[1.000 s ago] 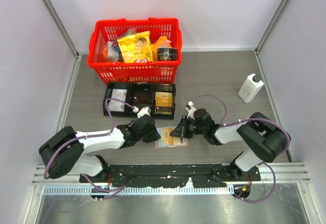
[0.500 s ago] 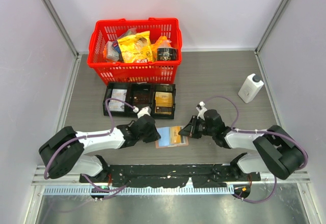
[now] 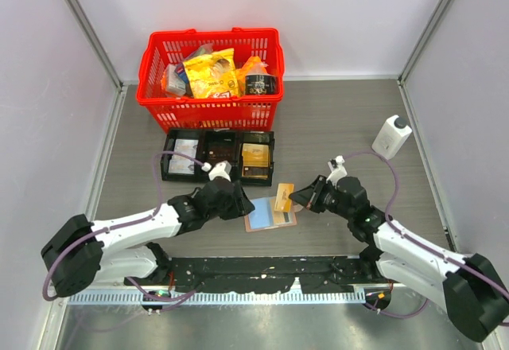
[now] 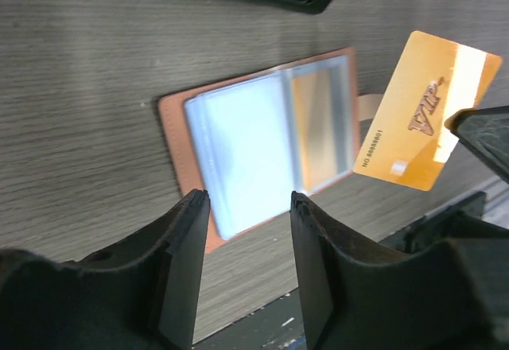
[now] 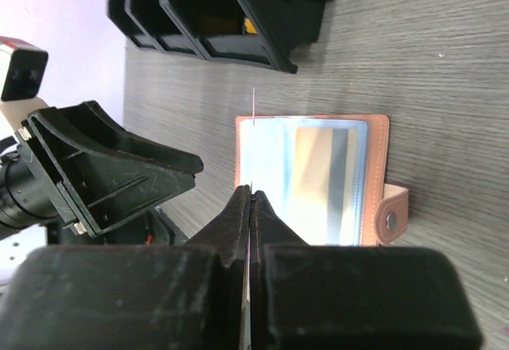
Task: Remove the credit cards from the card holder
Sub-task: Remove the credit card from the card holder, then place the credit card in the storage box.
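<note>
Right claw (image 3: 297,199) clenched on a gold card (image 4: 425,111), held clear of the open wallet (image 4: 262,143) flat on the table (image 4: 79,87); left claw (image 4: 248,203) hovers empty, jaws apart, at the wallet's edge, likely to take the gold card; second card (image 4: 318,131) inside.

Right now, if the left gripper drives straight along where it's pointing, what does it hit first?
The open card holder: it lies flat just ahead of the left gripper, likely its near edge first, though height is unclear. The gold card is off to one side.
</note>
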`<state>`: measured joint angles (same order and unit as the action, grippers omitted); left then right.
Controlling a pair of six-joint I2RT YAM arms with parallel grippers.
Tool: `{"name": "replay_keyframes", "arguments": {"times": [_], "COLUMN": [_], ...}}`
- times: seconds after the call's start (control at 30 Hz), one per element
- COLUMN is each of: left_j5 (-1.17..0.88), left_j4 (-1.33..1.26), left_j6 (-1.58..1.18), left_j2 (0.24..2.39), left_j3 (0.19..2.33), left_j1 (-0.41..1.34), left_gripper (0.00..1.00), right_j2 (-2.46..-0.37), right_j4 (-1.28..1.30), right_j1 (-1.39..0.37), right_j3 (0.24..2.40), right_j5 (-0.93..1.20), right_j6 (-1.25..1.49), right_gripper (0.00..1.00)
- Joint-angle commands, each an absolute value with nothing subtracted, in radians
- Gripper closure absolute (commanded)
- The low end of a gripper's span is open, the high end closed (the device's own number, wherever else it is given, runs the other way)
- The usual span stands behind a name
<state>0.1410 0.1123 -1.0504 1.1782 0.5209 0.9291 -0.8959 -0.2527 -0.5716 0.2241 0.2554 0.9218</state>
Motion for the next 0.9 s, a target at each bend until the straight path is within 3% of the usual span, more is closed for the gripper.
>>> {"name": "replay_keyframes", "arguments": {"times": [0.0, 0.43, 0.87], "left_j5": [0.155, 0.058, 0.07], "left_j4": [0.043, -0.379, -0.549], "left_j6": [-1.035, -1.164, -1.258], "left_j2": [1.092, 1.072, 1.095], "left_j3": [0.549, 0.443, 0.385], "left_j1": [0.928, 0.928, 0.95], "left_gripper": [0.48, 0.38, 0.42], "right_j2": [-0.77, -0.686, -0.761], "right_j4": [-0.261, -0.495, -0.702], "right_j1": [-0.566, -0.643, -0.842], "right_j3": [0.18, 0.112, 0.098], "right_j5": [0.158, 0.065, -0.16], "right_j6": [1.011, 1.216, 1.266], "right_gripper": [0.99, 0.99, 0.99]}}
